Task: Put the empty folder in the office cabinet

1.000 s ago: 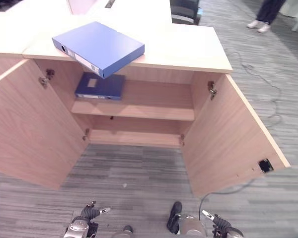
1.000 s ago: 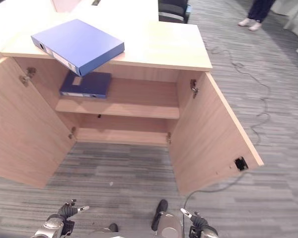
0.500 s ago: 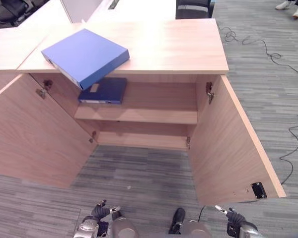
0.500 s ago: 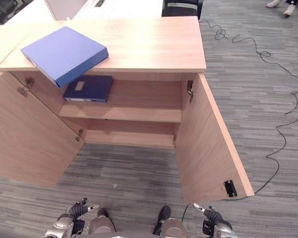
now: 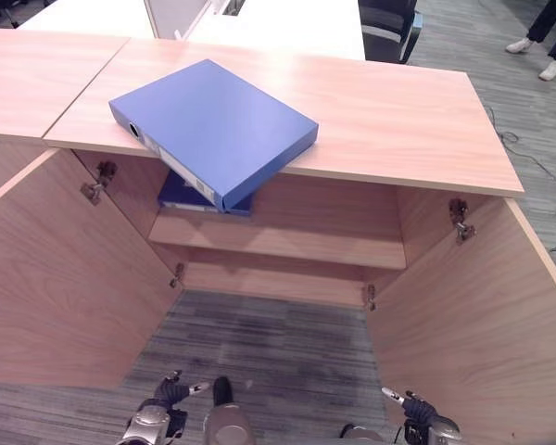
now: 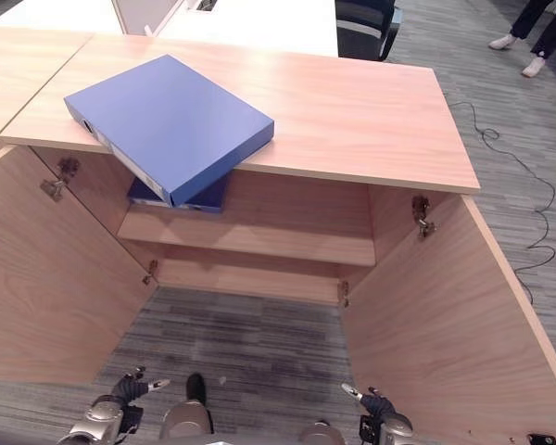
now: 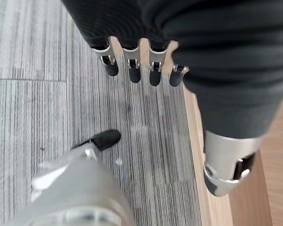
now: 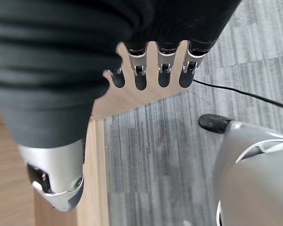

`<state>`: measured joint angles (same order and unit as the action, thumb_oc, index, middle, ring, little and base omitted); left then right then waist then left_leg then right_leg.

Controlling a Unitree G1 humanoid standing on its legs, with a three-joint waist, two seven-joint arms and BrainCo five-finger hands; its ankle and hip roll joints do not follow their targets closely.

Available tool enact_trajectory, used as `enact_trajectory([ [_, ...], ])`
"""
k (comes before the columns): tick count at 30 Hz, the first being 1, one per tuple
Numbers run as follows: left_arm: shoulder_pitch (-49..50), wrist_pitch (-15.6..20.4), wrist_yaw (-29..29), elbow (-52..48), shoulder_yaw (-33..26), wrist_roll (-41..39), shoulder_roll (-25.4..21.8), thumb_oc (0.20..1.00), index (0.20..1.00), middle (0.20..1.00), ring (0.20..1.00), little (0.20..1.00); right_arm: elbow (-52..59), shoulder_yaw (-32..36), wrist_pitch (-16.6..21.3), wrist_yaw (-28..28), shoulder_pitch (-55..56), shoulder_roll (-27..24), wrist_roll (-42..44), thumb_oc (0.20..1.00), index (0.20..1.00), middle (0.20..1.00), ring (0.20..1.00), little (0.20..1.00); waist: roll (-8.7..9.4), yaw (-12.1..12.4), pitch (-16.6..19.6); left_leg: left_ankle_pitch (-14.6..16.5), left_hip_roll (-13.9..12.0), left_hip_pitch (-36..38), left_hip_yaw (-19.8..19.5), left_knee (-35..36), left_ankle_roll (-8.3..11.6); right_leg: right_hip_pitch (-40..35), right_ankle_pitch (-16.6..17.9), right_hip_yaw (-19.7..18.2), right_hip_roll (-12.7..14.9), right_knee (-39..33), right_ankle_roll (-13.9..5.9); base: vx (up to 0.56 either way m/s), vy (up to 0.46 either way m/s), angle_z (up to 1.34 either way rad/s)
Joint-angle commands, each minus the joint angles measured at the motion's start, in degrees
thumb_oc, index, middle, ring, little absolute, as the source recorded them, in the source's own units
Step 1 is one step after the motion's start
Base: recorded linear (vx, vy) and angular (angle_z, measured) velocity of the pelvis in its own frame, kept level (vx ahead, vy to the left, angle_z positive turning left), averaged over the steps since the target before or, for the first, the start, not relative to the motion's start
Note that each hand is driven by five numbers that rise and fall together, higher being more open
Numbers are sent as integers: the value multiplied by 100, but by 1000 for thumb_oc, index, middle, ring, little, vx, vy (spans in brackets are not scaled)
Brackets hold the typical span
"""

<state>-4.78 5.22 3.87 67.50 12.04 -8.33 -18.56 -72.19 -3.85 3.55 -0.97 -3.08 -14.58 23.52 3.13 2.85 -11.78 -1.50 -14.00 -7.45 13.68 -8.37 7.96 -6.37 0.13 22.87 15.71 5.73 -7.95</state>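
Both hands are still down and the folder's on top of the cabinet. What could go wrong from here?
The blue folder lies with a corner overhanging the cabinet top's front edge, so a clumsy touch might tip it off. The second folder occupies the upper shelf's left end, so aim right. The open doors narrow the arms' approach.
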Motion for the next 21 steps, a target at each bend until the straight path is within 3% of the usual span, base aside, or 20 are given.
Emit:
enact_trajectory([
  [1, -202, 137, -10, 39, 195, 257, -5, 1000, 1000, 1000, 1000, 1000, 47, -51, -10, -4, -76, -266, -56, 1000, 1000, 1000, 1000, 1000, -234, -47, -9, -638, -473, 226, -173, 658, 282, 198, -11, 61, 374, 521, -557, 146, 612, -14],
  [2, -236, 145, -10, 6, 213, 257, -53, 1000, 1000, 1000, 1000, 1000, 82, -78, -23, -9, -96, -191, -52, 1000, 1000, 1000, 1000, 1000, -161, -65, -23, -459, -224, 239, -88, 626, 124, 287, 316, -18, 572, 638, -626, 93, 476, -7],
  [4, -239, 151, -11, -19, 213, 255, -71, 1000, 1000, 1000, 1000, 1000, 84, -86, -27, -17, -116, -169, -57, 1000, 1000, 1000, 1000, 1000, -116, -43, -30, -388, -101, 252, -13, 611, 40, 353, 479, -91, 672, 685, -667, 50, 325, -2],
  [6, -253, 172, 4, -143, 175, 240, -153, 1000, 1000, 1000, 1000, 1000, 165, -94, -9, 0, -193, -64, -7, 1000, 1000, 1000, 1000, 1000, -107, -14, -85, -215, 280, 423, 185, 809, -208, 549, 1078, -80, 953, 969, -705, 58, 483, -19],
  [7, -251, 163, 6, -167, 150, 229, -169, 1000, 1000, 1000, 1000, 1000, 198, -106, -5, 5, -202, -31, 9, 1000, 1000, 1000, 1000, 1000, -117, 3, -79, -195, 388, 505, 274, 918, -288, 587, 1156, 24, 1025, 1037, -705, 93, 510, -29],
  [9, -213, 155, 7, -189, 87, 214, -213, 1000, 1000, 1000, 1000, 1000, 246, -128, 3, -1, -240, 15, 22, 1000, 1000, 1000, 1000, 1000, -153, 100, -94, -80, 627, 763, 525, 1163, -421, 542, 1283, 728, 1215, 1308, -705, 88, 368, -34],
  [10, -212, 141, 6, -173, 89, 259, -229, 1000, 1000, 1000, 1000, 1000, 247, -156, 8, -12, -236, 27, 21, 1000, 1000, 1000, 1000, 1000, -177, 117, -86, -48, 682, 775, 566, 1182, -467, 502, 1196, 898, 1148, 1370, -705, 68, 372, -40],
  [13, -214, 129, 5, -244, 49, 169, -216, 1000, 1000, 1000, 1000, 1000, 220, -247, 65, -46, -260, 32, 144, 1000, 1000, 1000, 1000, 1000, -284, -99, -174, -19, 883, 919, 498, 1219, -568, 1014, 240, 106, -117, 1355, -504, 64, 279, -11],
  [14, -217, 129, -3, -248, 26, 143, -214, 1000, 1000, 1000, 1000, 1000, 205, -240, 71, -30, -268, 29, 152, 1000, 1000, 1000, 1000, 1000, -288, -57, -212, -12, 918, 962, 530, 1206, -564, 987, 184, 173, -199, 1289, -516, 32, 69, 24],
  [16, -216, 151, -15, -165, 26, 149, -159, 1000, 1000, 1000, 1000, 1000, 143, -235, 81, -14, -237, 15, 127, 1000, 1000, 1000, 1000, 1000, -335, -13, -212, -4, 923, 1049, 576, 1193, -555, 892, -90, 667, -184, 1057, -244, 61, -7, 26],
  [17, -204, 163, -12, -145, 48, 189, -111, 1000, 1000, 1000, 1000, 1000, 113, -228, 74, -21, -206, -29, 110, 1000, 1000, 1000, 1000, 1000, -333, -107, -201, -17, 948, 1039, 514, 1169, -526, 863, -130, 321, -335, 773, -244, 134, -114, -16],
  [18, -140, 173, -11, -82, -14, 152, 23, 1000, 1000, 1000, 1000, 1000, 32, -228, 72, 16, -118, -111, 17, 1000, 1000, 1000, 1000, 1000, -343, -103, -71, -33, 931, 1097, 579, 1181, -469, 573, -68, 293, -360, 330, -199, 112, -136, -29],
  [21, -32, 177, -36, -34, -7, 204, 112, 1000, 1000, 1000, 1000, 1000, 22, -213, 71, 29, -76, -157, -7, 1000, 1000, 1000, 1000, 1000, -363, -104, 34, -62, 882, 1164, 566, 1199, -391, 283, -12, 346, -415, -125, -200, 69, -108, -11],
])
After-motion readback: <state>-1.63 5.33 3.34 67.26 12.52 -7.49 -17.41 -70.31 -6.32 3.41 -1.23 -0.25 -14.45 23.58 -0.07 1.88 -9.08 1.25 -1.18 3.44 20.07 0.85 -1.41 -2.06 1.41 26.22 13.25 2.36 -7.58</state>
